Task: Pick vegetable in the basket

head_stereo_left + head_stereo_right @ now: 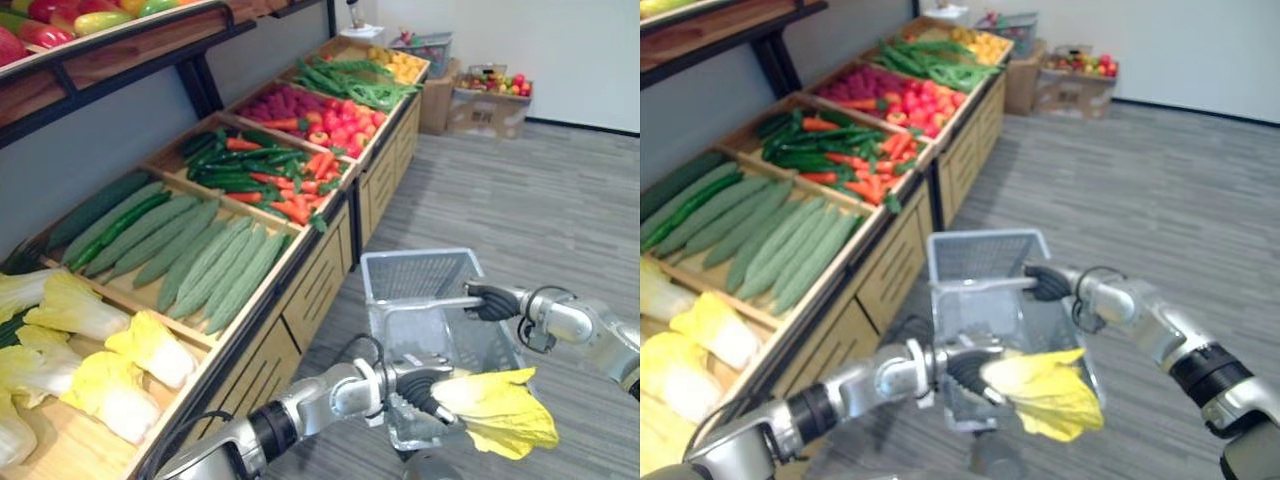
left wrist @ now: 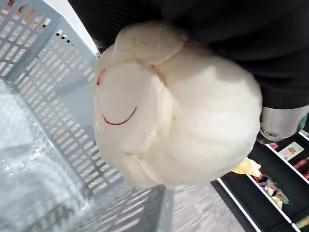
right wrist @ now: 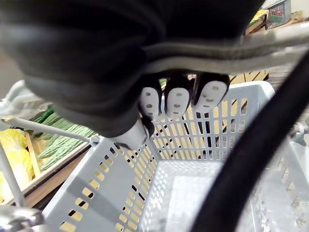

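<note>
Beside the wooden produce stand [image 1: 300,290], a grey mesh basket [image 1: 415,275] hangs by its handle [image 1: 425,303], which the right hand [image 1: 492,301] grips with curled fingers. At the basket's near rim, a yellow-leaved napa cabbage [image 1: 495,405] is clamped in the left hand [image 1: 415,392].

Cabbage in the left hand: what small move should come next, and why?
Probably ease the left hand forward and down until the cabbage sits inside the basket, then open the fingers. The cabbage hangs at the basket's near edge with its leaves out past the rim, while the right hand holds the basket by its handle.
</note>
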You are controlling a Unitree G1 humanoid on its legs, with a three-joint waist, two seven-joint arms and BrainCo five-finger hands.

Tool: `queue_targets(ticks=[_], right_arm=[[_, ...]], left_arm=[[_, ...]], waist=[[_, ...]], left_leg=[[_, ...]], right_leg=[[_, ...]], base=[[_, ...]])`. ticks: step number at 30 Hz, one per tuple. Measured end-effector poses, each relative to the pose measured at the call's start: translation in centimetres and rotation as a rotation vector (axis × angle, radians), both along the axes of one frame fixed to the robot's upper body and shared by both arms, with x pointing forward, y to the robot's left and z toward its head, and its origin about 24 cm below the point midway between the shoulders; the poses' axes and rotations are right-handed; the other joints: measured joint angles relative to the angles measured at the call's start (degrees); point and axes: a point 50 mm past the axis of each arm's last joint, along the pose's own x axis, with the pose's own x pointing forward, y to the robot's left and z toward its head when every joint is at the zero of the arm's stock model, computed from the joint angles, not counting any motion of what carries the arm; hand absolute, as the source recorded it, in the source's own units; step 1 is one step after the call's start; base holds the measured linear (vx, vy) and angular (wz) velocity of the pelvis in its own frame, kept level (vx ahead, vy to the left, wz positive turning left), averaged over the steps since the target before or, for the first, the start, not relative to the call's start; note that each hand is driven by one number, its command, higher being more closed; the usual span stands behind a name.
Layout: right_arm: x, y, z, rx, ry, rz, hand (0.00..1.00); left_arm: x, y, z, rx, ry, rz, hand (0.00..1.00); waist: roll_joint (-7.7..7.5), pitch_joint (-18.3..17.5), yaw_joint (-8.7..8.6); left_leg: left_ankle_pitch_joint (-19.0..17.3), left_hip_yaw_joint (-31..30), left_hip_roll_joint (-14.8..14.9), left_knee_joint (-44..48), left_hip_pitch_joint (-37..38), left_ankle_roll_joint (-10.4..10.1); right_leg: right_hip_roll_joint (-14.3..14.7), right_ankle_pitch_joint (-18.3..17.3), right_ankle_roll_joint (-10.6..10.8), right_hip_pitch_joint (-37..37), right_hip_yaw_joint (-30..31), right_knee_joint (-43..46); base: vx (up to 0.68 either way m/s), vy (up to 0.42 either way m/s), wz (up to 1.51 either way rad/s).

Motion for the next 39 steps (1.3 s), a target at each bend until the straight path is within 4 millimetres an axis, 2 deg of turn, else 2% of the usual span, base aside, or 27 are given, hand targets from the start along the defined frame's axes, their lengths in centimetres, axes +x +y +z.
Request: queue_targets(ticks=[7,8,12,18,28,29,30,32,33,36,39], right_arm=[[-0.4,2.0,0.1,0.042,0.029,0.070,1.00],[-0.4,2.0,0.0,0.042,0.035,0.070,1.00],[-0.6,2.7,-0.3,0.047,0.060,0.094,1.00],[-0.5,3.0,0.0,0.063,0.070,0.102,1.00],[-1.0,2.6,-0.7,0.069,0.108,0.074,1.00],[-1.5,1.9,-1.2,0.082,0.123,0.046,1.00],[-1.6,1.8,-1.2,0.085,0.126,0.039,1.00],[-2.0,0.9,-1.6,0.109,0.129,-0.005,1.00],[-2.0,0.4,-1.2,0.137,0.097,-0.034,1.00],[-1.9,-0.2,-0.8,0.207,0.028,-0.100,1.00],[-2.0,0.1,-1.3,0.295,-0.040,-0.142,1.00]], left_arm=[[2.0,1.6,-2.1,0.111,-0.017,0.166,1.00],[2.2,1.8,-2.2,0.116,-0.021,0.181,0.00],[3.5,2.6,-2.9,0.162,-0.036,0.285,0.00],[5.0,3.2,-2.6,0.149,-0.051,0.404,0.00],[5.1,2.6,-2.2,0.120,-0.047,0.416,0.00],[5.1,1.7,-0.9,0.067,-0.082,0.387,0.00],[5.0,1.5,-0.5,0.051,-0.089,0.379,0.00],[4.5,-0.1,2.0,-0.049,-0.153,0.317,0.00],[4.3,-0.4,2.4,-0.064,-0.138,0.314,0.00],[4.2,-0.3,3.5,-0.116,-0.104,0.306,0.00],[4.3,0.4,4.4,-0.152,-0.060,0.314,0.00]], waist=[[-1.85,-0.2,-0.01],[-1.87,-0.2,0.00],[-1.88,-0.2,-0.01],[-1.87,-0.2,0.04],[-1.84,0.2,0.66],[-1.81,0.4,0.81],[-1.80,0.4,0.85],[-1.79,0.6,1.61],[-1.76,0.9,1.74],[-1.82,1.2,1.84],[-1.89,1.2,1.95]], left_leg=[[-0.1,0.8,-0.1,0.0,0.0,-0.1],[-0.1,0.8,-0.1,0.0,0.0,-0.1],[-0.1,1.2,-0.1,0.2,0.0,-0.1],[-0.1,2.5,-0.1,0.2,0.1,-0.1],[-0.1,2.0,0.1,0.2,-0.3,-0.1],[-0.1,0.9,0.2,0.4,-1.2,-0.1],[-0.1,0.7,0.2,0.4,-1.3,-0.1],[-0.2,-0.3,0.2,0.5,-2.0,0.0],[-0.2,-0.9,0.3,0.6,-2.0,0.2],[-1.0,-2.8,1.3,2.4,-2.9,0.7],[-1.4,-5.1,1.9,3.7,-4.1,1.1]], right_leg=[[0.2,0.1,0.0,0.0,0.6,-0.3],[0.1,0.1,0.0,0.0,0.7,-0.4],[0.3,0.1,0.0,-0.3,0.9,-0.5],[0.5,0.1,0.0,-0.7,1.6,-0.5],[0.2,0.0,0.0,-0.7,0.8,-0.5],[-0.2,0.1,0.0,-0.7,0.2,-0.4],[-0.3,0.1,0.0,-0.6,-0.1,-0.4],[-0.9,0.1,0.0,-0.6,-1.1,-0.4],[-1.3,0.1,0.0,-0.3,-1.6,-0.4],[-2.0,0.0,0.0,0.2,-3.4,-0.3],[-2.9,0.0,0.0,0.4,-5.2,-0.1]], base=[[-0.02,0.000,-0.03],[0.00,0.000,0.00],[-0.01,-0.005,-0.02],[-0.04,-0.022,-0.06],[-0.05,-0.035,0.04],[-0.04,-0.028,0.23],[-0.06,-0.033,0.29],[-0.04,-0.023,0.26],[-0.06,-0.029,0.31],[-0.08,-0.047,0.31],[-0.09,-0.050,0.35]])
